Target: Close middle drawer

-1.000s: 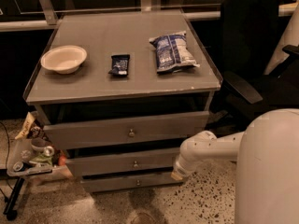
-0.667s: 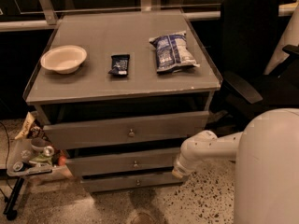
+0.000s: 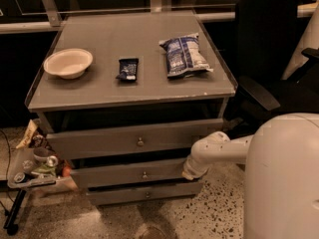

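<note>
The middle drawer point(image 3: 124, 175) is a grey flat front with a small metal knob point(image 3: 144, 175), set between a wider top front point(image 3: 99, 142) and a narrower bottom front point(image 3: 124, 194). All three fronts stand out from the cabinet, with dark gaps above them. My gripper point(image 3: 191, 172) is at the end of the white arm point(image 3: 219, 151), right at the middle drawer's right end. The arm's wrist doesn't hide its tip.
On the cabinet top point(image 3: 99, 91) lie a white bowl point(image 3: 68, 62), a small dark packet point(image 3: 128, 68) and a blue chip bag point(image 3: 183, 55). A black office chair point(image 3: 264, 59) stands at the right. A low tray of clutter point(image 3: 32, 171) sits at the left on the speckled floor.
</note>
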